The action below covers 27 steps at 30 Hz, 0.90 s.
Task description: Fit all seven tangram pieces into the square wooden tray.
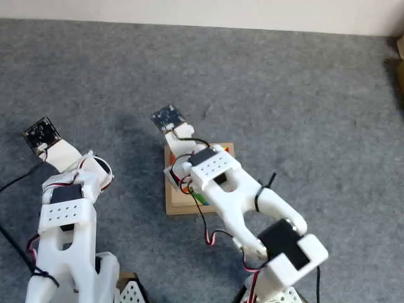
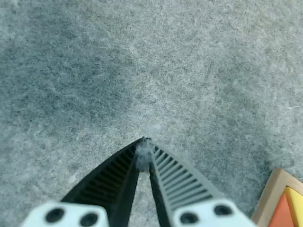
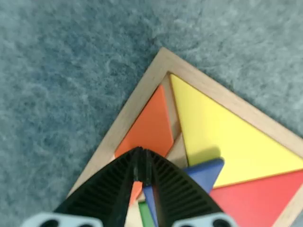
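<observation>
The square wooden tray lies on grey carpet and holds a large yellow triangle, a red piece, a blue piece, a green sliver and an orange piece. My right gripper is shut, its tips resting at the orange piece's edge, beside a strip of bare wood between orange and yellow. In the high view the right arm covers most of the tray. My left gripper is shut and empty over bare carpet, with the tray's corner off to its side.
Grey carpet surrounds the tray on all sides. The left arm stands well to the left of the tray. A pale wall edge runs along the far side.
</observation>
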Each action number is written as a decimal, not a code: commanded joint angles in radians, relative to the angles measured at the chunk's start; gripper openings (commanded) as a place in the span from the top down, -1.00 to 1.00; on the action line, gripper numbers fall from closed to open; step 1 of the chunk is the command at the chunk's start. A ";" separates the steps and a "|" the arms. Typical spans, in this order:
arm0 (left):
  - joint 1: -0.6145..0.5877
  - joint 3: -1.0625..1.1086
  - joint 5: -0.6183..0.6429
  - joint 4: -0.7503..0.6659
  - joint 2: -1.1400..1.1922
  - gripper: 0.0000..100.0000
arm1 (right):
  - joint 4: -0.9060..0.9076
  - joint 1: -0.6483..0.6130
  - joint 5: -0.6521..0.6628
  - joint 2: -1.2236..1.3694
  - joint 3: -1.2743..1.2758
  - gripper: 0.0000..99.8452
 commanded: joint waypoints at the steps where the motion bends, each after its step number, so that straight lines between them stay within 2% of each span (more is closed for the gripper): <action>1: -0.010 -0.004 -0.006 -0.018 -0.025 0.99 | -0.018 0.013 0.017 0.039 -0.088 0.99; 9: -0.010 -0.002 -0.006 -0.018 -0.025 0.99 | -0.016 0.090 0.018 0.139 -0.243 0.99; 15: -0.010 -0.002 -0.006 -0.018 -0.025 0.99 | -0.015 0.116 0.014 0.002 -0.259 0.99; 22: -0.010 -0.002 -0.006 -0.018 -0.025 0.99 | 0.065 0.160 0.018 -0.189 -0.143 0.99; 27: -0.010 -0.002 -0.006 -0.018 -0.025 0.99 | 0.070 0.159 0.040 -0.203 -0.022 0.99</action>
